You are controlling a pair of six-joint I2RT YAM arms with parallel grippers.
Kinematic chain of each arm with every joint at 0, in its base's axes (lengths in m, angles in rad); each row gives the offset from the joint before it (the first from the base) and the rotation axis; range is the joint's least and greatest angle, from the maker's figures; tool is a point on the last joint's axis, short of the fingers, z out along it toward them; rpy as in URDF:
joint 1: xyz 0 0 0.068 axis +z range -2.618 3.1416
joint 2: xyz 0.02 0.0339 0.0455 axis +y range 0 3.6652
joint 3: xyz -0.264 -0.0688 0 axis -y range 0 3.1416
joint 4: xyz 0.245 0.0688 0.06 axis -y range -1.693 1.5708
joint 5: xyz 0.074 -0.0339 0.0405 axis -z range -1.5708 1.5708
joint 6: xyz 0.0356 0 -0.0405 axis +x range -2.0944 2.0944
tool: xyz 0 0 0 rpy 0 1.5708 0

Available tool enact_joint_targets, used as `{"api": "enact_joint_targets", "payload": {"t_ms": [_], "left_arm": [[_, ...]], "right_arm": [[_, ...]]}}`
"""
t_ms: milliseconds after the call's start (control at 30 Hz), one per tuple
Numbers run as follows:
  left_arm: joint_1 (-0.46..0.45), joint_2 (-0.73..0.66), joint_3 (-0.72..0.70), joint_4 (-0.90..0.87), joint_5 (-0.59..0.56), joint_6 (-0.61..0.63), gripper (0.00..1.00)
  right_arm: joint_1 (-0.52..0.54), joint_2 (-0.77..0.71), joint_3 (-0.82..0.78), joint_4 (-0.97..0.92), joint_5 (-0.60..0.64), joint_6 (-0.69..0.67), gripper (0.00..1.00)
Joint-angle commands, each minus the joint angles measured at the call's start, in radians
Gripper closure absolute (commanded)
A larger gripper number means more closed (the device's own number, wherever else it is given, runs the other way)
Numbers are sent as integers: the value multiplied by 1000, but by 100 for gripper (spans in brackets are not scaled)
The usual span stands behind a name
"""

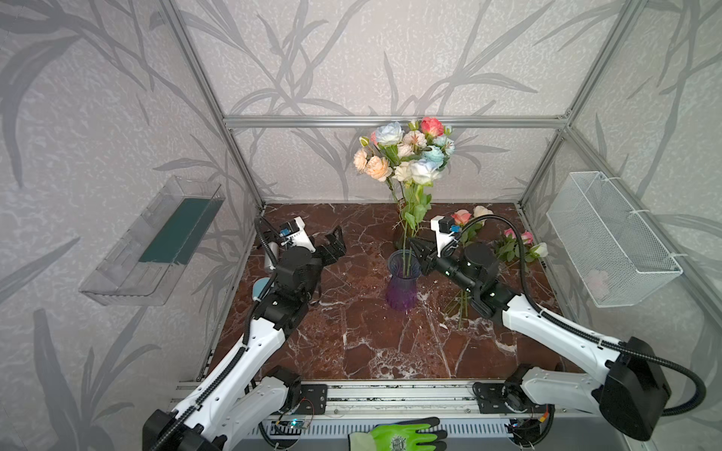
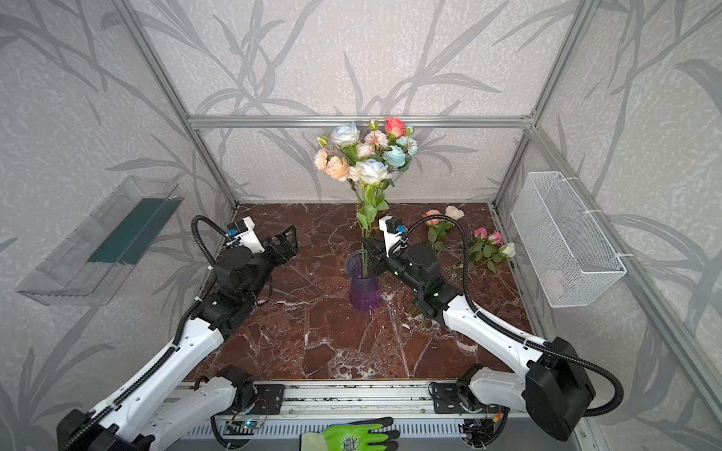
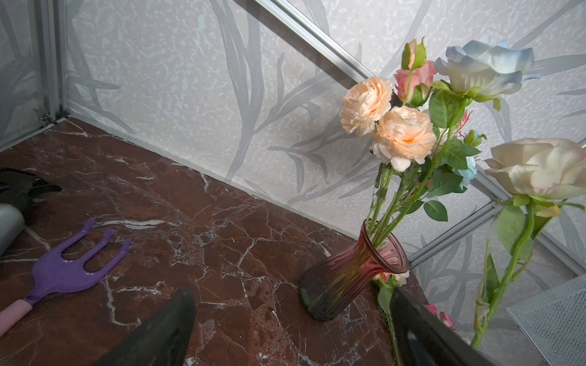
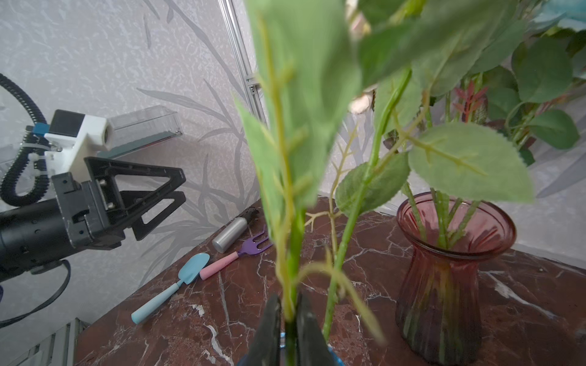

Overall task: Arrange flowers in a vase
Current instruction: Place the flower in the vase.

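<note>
Pinching close before the right wrist lens, the right gripper (image 4: pixel 288 304) is clamping its 2 black fingers (image 4: pixel 269 329) on a thin green stem (image 4: pixel 293 247). That stem's blurred, serrated leaves are filling much of the view. Both top views are showing what that view is missing. The stem is running down into a purple ribbed vase (image 1: pixel 402 293) standing mid-table, and the gripper is sitting at its flared rim.

Just behind it, a dark red fluted glass vase (image 4: pixel 453 269) is holding the bouquet (image 1: pixel 379 168) of peach, cream, coral and pale blue heads. 2 bunches of loose flowers (image 1: pixel 525 237) are lying on the brown marble-patterned tabletop (image 1: pixel 351 343) beyond the right arm.

The left gripper (image 3: pixel 291 293) is hanging wide open and empty, well apart from both vases. Only the wrist views are revealing a purple plastic fork (image 3: pixel 73 263) with a pink handle. A pale blue trowel (image 4: pixel 171 288) and a silver cylinder (image 4: pixel 230 234) are lying beside it. At the front edge, a green glove (image 1: pixel 402 433) is lying flat.
</note>
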Motion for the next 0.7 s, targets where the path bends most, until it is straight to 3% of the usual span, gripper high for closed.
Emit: {"api": "enact_joint_targets", "payload": {"t_ms": [0,400,667], "left_arm": [[4,7,-5,35,37,-28,4],[4,60,15,61,178,-49,5],[-1,87,35,78,280,-66,6]], "right_arm": [[6,-52,-2,17,27,5,79],[8,-124,15,-213,110,-6,55],[8,-194,12,-328,129,-26,50]]}}
